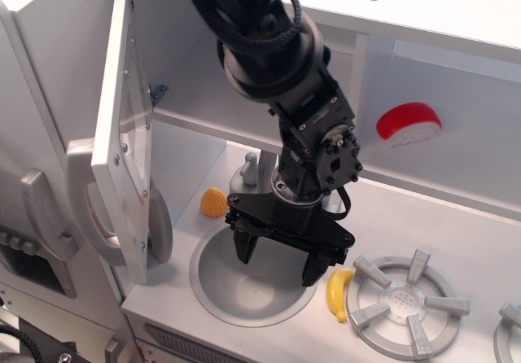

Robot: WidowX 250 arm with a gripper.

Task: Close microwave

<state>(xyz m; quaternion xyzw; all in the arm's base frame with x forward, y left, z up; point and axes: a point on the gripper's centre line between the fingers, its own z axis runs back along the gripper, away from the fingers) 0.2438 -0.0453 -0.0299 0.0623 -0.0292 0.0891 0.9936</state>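
- So the microwave (175,78) is seen upper left, its door (122,135) swung wide open.
- Gripper (278,264) is held spread wide over the sink (213,291), nothing gripped.
- Faucet (249,170) is mostly hidden behind the arm.

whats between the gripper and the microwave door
Only the bare sink rim; the orange piece sits farther back. The gripper and microwave door are apart.

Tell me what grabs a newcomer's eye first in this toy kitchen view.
The black gripper dominates the centre, hanging open and empty over the round sink. At left the microwave door stands swung wide open, its grey handle facing outward. A red-and-white food piece stands out on the shelf at right.
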